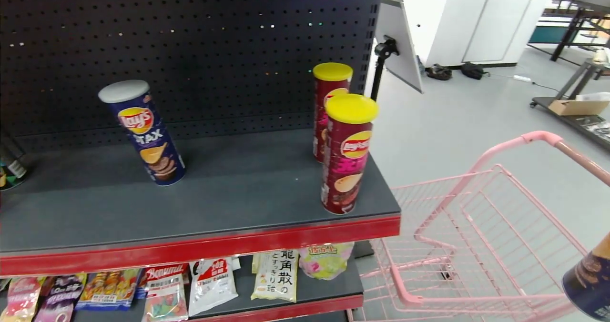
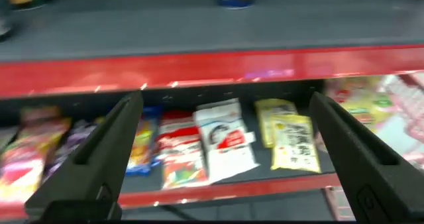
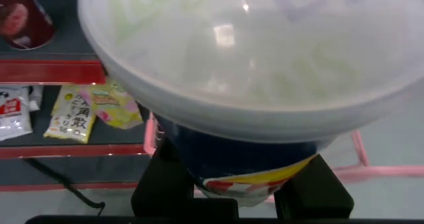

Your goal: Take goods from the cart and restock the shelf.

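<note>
On the dark upper shelf [image 1: 238, 188] a blue chip can [image 1: 147, 131] with a grey lid stands at the left. Two red chip cans with yellow lids stand at the right end, one at the back [image 1: 330, 107] and one by the front edge [image 1: 347, 155]. Another blue chip can [image 3: 245, 71] with a white lid is held in my right gripper [image 3: 238, 191], which is shut on its body; this can [image 1: 588, 284] hangs beside the pink cart [image 1: 476, 246]. My left gripper [image 2: 225, 164] is open with nothing between its fingers, facing the shelf's red front edge [image 2: 212, 68].
Snack bags [image 1: 209, 284] lie on the lower shelf [image 1: 324, 288]. A black can [image 1: 9, 167] stands at the upper shelf's far left. The perforated back panel [image 1: 190, 50] closes the shelf behind. A board on a stand [image 1: 398, 41] is right of the shelf.
</note>
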You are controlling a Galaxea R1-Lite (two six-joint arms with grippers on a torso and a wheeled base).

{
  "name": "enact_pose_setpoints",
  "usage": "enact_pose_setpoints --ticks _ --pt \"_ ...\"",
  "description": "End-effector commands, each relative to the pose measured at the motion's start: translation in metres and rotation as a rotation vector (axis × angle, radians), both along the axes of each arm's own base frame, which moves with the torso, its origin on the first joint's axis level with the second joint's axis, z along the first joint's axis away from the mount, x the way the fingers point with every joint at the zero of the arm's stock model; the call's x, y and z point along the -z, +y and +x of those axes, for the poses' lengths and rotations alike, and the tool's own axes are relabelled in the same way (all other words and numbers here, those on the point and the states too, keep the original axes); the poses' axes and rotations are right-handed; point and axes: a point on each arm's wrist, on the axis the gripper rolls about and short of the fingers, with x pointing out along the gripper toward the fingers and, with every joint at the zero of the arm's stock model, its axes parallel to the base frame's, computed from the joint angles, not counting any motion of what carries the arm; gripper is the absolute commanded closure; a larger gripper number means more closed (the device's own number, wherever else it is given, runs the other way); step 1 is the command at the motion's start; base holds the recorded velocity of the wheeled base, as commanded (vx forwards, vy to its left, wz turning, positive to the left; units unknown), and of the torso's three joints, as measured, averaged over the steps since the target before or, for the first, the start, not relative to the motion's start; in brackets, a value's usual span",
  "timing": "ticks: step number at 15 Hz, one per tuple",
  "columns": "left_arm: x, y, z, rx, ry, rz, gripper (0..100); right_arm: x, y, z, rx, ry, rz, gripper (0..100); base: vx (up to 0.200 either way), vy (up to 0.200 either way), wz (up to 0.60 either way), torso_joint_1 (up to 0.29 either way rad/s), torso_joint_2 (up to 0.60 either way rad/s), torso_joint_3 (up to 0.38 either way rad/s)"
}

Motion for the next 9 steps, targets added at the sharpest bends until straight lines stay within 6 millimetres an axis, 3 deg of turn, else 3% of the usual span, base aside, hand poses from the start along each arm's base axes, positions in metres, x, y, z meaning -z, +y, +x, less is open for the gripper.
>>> enact_pose_setpoints --ticks 1,9 --pt "0.000 0.000 0.000 0.000 0.001 -0.001 0 0.006 -0.001 -0.007 -0.002 -0.017 0.003 100 0.000 0.000 0.00 0.000 0.00 0.000" --pt "0.000 0.000 0.000 0.000 0.001 -0.001 0 0.021 -0.006 -0.039 -0.019 -0.123 0.024 100 0.000 0.200 0.00 0.006 0.00 0.002"
